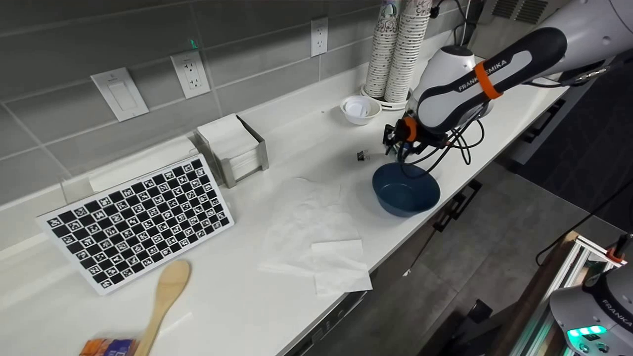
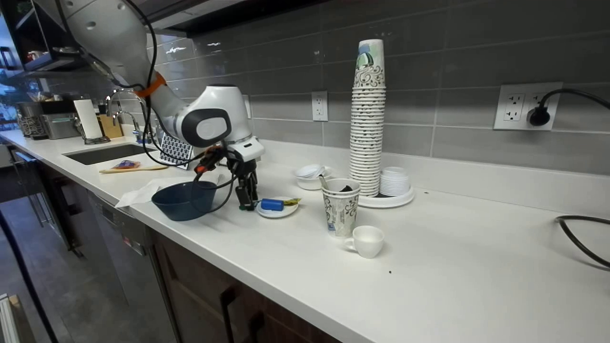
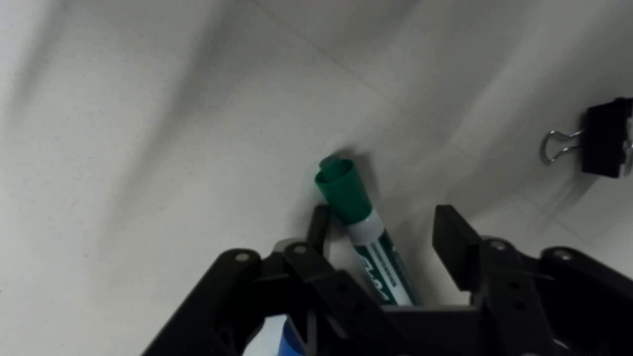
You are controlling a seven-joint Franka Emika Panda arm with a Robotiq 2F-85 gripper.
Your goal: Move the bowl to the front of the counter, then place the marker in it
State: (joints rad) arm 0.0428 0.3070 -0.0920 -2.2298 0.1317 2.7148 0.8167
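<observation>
The dark blue bowl (image 1: pixel 406 195) stands near the counter's front edge. It also shows in an exterior view (image 2: pixel 183 202), beside the gripper. It looks empty. The green-capped marker (image 3: pixel 378 252) lies on the counter in the wrist view, with a white and dark green body. Its rear end is hidden behind the gripper. My gripper (image 3: pixel 382 217) is open, its fingers on either side of the marker. The left finger is close to the cap and the right finger is apart from it. In both exterior views the gripper (image 1: pixel 398 146) (image 2: pixel 247 202) points down at the counter and largely hides the marker.
A black binder clip (image 3: pixel 606 138) lies beyond the right finger. A small white plate (image 2: pixel 276 214) with a blue object (image 2: pixel 272 205) is beside the gripper. White bowl (image 2: pixel 309 182), tall cup stacks (image 2: pixel 368 133), paper cups (image 2: pixel 340 212) and napkins (image 1: pixel 341 267) stand or lie around.
</observation>
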